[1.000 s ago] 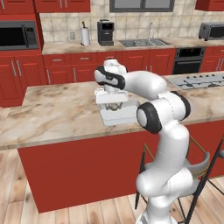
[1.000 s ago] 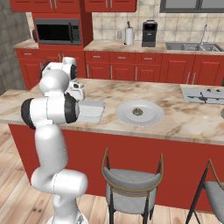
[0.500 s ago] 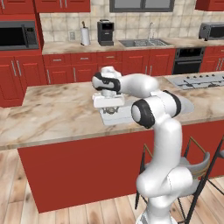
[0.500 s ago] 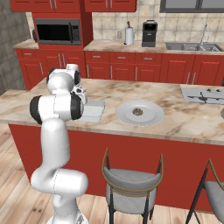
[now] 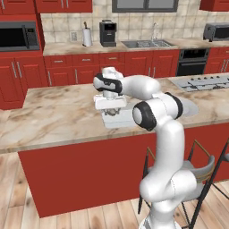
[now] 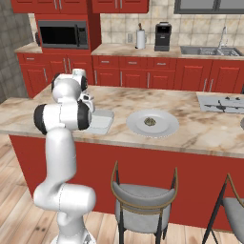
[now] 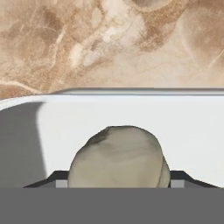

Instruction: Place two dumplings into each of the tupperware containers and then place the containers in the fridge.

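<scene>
Hovering at the left-centre of the left base view, the gripper (image 5: 109, 106) hung just above a tupperware container (image 5: 115, 120) on the marble counter (image 5: 53, 116). Against the views from a second before, the hand had drifted a little toward the left of the frame and settled over the tray. To its right, the arm's (image 5: 150, 114) dark elbow had swung in the same direction, folding more tightly over the work.

In the right base view the arm stood at the left. The same container (image 6: 101, 122) lay just right of it, and further right sat the round plate (image 6: 164, 128) with one more dumpling (image 6: 149, 122) on it, well apart from the tray.

From the hand view, a dumpling (image 7: 117, 151) sat between the fingertips of the gripper (image 7: 118, 179). Below it was the container's white floor, with the rim (image 7: 131, 92) running across mid-frame and bare marble above. The jaws stood wide and appeared clamped on the dumpling, though the grey band hid the actual contact, so the grasp was a fair reading and not a certainty.

The shift suggested the carry was over and the piece was placed for release. The floor in sight held no other dumpling, so this was probably the first for this tray. The rest of the filling and the trip to the fridge were not yet done.
</scene>
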Tool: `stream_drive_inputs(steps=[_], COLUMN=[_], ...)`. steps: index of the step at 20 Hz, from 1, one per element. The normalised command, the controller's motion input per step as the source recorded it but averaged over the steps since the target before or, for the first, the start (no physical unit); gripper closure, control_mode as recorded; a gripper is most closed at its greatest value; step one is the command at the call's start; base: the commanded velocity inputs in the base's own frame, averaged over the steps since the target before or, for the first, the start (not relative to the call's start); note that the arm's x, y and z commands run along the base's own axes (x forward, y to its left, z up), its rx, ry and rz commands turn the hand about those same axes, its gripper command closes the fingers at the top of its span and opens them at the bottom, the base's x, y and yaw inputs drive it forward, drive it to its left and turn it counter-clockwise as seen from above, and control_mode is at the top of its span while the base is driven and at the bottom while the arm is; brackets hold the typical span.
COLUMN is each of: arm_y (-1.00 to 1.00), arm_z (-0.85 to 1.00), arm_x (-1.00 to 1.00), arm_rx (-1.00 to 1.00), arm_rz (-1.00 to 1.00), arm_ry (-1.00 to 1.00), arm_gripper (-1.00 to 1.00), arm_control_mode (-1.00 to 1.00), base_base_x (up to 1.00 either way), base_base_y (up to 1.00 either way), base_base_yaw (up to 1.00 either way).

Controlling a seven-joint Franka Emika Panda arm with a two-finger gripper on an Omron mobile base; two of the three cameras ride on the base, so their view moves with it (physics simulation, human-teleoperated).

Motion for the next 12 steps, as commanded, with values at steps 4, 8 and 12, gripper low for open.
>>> stream_drive_inputs(steps=[4,8,12], arm_y=[0.0,-0.2,-0.72], arm_z=[0.0,0.36,0.59], arm_x=[-0.08,-0.28,-0.34], arm_rx=[0.0,0.0,0.02], arm_rz=[0.0,0.0,0.03], arm_ry=[-0.01,0.0,0.0], arm_gripper=[-1.0,-1.0,-1.0], arm_control_mode=[-1.0,-1.0,-1.0], base_base_x=[0.0,0.0,0.0], base_base_y=[0.0,0.0,0.0], base_base_yaw=[0.0,0.0,0.0])
